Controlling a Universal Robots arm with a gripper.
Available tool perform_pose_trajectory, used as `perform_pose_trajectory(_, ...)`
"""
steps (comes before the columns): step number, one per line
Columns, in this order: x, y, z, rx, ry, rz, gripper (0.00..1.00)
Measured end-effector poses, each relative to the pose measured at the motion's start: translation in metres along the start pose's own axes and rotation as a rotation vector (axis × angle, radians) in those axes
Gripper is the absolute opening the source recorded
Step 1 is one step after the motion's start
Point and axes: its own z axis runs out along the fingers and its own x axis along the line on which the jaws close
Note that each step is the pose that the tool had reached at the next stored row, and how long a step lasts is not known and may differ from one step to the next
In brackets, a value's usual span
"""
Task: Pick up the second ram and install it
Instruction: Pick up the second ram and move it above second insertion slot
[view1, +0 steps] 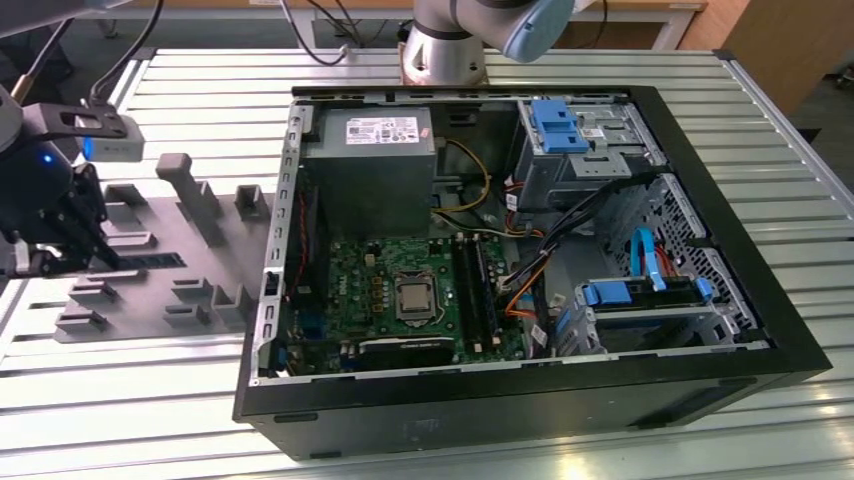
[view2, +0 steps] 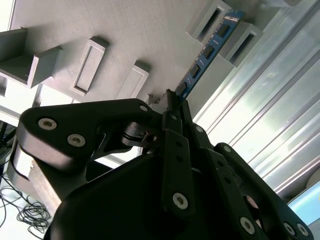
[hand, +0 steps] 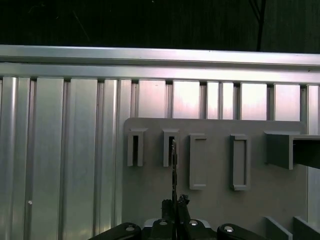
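The second ram (view2: 209, 49) is a thin stick with small black chips, its far end lying between two grey fixture blocks. My gripper (view2: 170, 100) is shut on its near end. In the first wrist view the second ram (hand: 173, 165) shows edge-on, running from my gripper (hand: 175, 204) up to a fixture block. In the exterior view my gripper (view1: 83, 255) is low over the grey fixture plate (view1: 147, 300) at that view's left, with the second ram (view1: 150, 260) a dark strip beside it. Whether the stick is lifted off the fixture I cannot tell.
The open computer case (view1: 747, 330) stands at the exterior view's right, with the motherboard's long black memory slots (view1: 471, 290), power supply (view1: 367, 160) and drive cages (view1: 587, 150) inside. Taller grey fixture blocks (view1: 187, 190) rise from the plate. The table is ribbed metal (view1: 134, 400).
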Motion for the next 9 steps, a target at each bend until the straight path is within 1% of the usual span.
perform_pose_trajectory(9, -0.0001, 0.0000, -0.0065, -0.0001, 0.0001, 0.000, 0.14)
